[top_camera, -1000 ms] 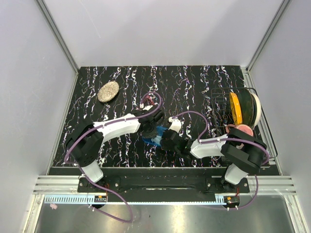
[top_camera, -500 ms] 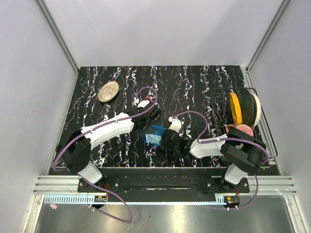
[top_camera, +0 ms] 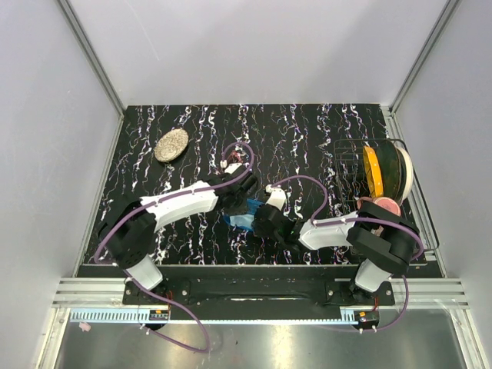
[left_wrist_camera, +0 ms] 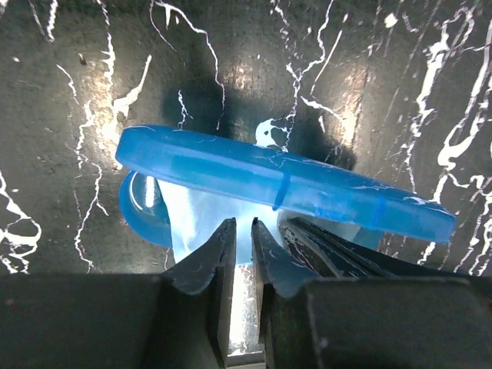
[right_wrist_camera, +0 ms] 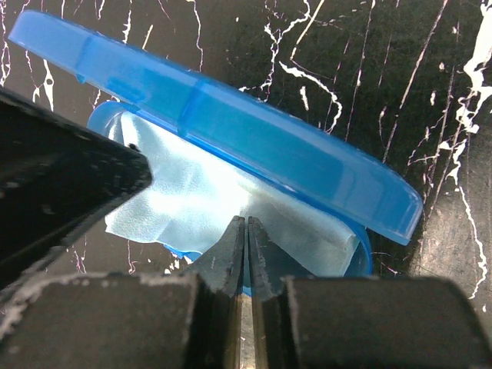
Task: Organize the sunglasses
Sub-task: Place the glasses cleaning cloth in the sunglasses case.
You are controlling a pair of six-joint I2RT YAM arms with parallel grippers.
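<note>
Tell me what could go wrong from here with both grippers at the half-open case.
1. The cloth hangs over the lower rim of the blue case; closing the lid could trap it.
2. The left gripper stands nearly closed at the cloth; pulling back might drag it out.
3. The right gripper looks pinched on the near rim under the raised lid; a slip could shift the case.

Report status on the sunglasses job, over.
Left gripper nearly closed at cloth, grip unclear; right gripper shut at blue case rim. No sunglasses in view. Cloth lies in open case.
</note>
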